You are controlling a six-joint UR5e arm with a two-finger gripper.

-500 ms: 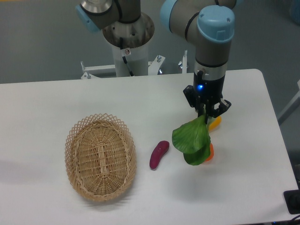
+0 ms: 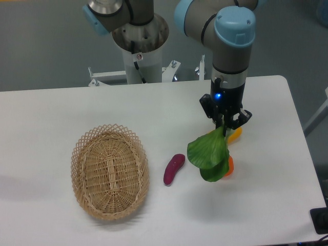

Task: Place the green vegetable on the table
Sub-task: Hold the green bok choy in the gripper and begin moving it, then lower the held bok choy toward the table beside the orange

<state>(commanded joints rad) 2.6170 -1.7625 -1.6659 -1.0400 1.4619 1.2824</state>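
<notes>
The green vegetable point(image 2: 208, 154) hangs from my gripper point(image 2: 224, 124), which is shut on its stem end. Its broad dark green leaves point down and left, low over the white table point(image 2: 154, 107); I cannot tell whether the leaf tips touch the tabletop. The pale stem shows just right of the fingertips.
A small purple eggplant point(image 2: 173, 168) lies just left of the leaves. A yellow elongated fruit point(image 2: 234, 134) and an orange item point(image 2: 229, 165) lie partly hidden behind the vegetable. An oval wicker basket point(image 2: 109, 171) stands at the left, with nothing in it.
The gripper and the vegetable have shifted very slightly to the left; otherwise nothing has visibly changed.
</notes>
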